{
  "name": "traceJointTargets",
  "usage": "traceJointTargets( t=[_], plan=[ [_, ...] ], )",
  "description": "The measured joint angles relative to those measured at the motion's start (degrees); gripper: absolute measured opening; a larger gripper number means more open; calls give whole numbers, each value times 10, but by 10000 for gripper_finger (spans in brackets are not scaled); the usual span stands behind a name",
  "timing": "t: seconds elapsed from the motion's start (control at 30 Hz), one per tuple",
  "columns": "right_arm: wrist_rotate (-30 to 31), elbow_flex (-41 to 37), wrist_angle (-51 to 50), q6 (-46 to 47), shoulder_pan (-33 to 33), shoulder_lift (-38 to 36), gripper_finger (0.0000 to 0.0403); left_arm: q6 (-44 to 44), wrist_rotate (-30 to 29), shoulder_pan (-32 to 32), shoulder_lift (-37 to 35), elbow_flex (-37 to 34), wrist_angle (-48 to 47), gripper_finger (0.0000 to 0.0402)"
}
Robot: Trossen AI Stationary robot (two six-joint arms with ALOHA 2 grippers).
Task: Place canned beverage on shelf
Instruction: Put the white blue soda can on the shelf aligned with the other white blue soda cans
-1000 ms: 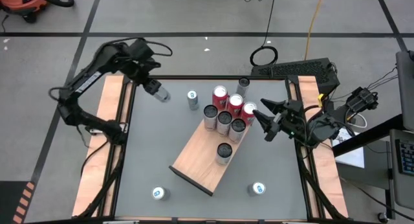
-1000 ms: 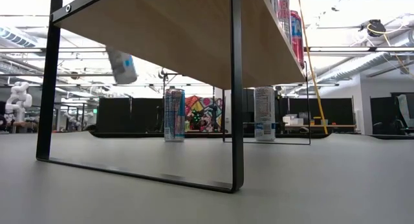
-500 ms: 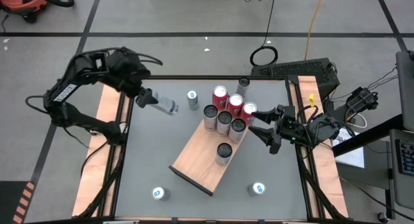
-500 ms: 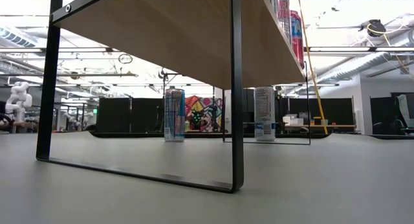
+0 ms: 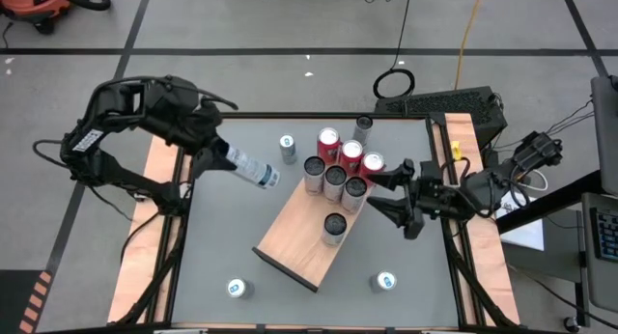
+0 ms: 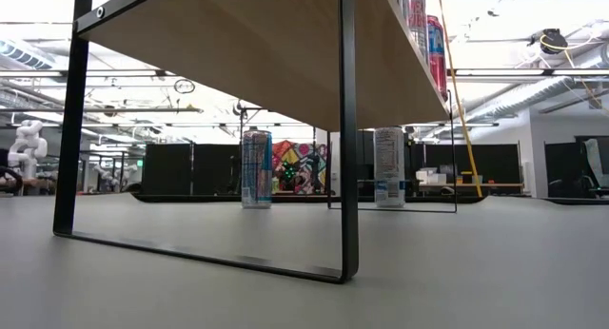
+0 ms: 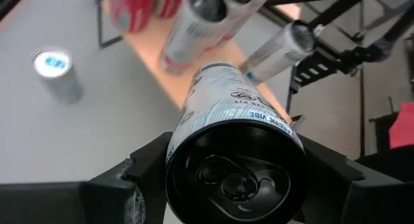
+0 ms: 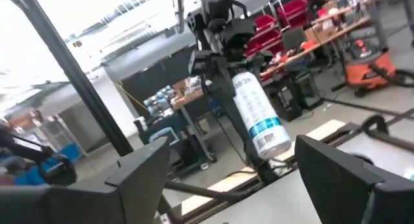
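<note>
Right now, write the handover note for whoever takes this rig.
Left pincer: shut on a white-and-blue slim can, held tilted above the grey tabletop, short of the shelf.
Right pincer: open, empty, beside the shelf's can cluster.
Light-brown wooden shelf: seven cans already on it.
Left: set the held can on the shelf; four more cans stand on the table.

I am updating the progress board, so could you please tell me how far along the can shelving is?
Done: seven cans stand on the light-brown wooden shelf board, clustered toward its far end. In hand: the left gripper holds a white-and-blue slim can tilted above the grey table, not yet over the board. The right gripper waits open beside the cluster. Left: four cans on the table.
</note>
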Motion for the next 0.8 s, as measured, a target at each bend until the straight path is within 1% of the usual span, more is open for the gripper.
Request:
traceJointTargets(
  t=[0.13, 0.27, 0.37, 0.47, 0.63, 0.8],
  plan=[
    [17, 78, -13, -43, -9, 54, 306, 0, 5, -3, 1, 0, 41, 251],
    [46, 174, -68, -84, -19, 114, 306, 0, 6, -14, -1, 0, 87, 251],
    [48, 244, -118, -94, -27, 160, 306, 0, 28, -21, -7, 0, 133, 251],
    [48, 305, -155, -93, -34, 200, 306, -1, 29, -27, -18, 0, 181, 251],
    [49, 386, -158, -94, -39, 257, 306, 1, 36, -33, -37, 0, 300, 251],
    [62, 453, -152, -106, -50, 291, 306, 7, 43, -33, -57, 0, 400, 251]
  ],
)
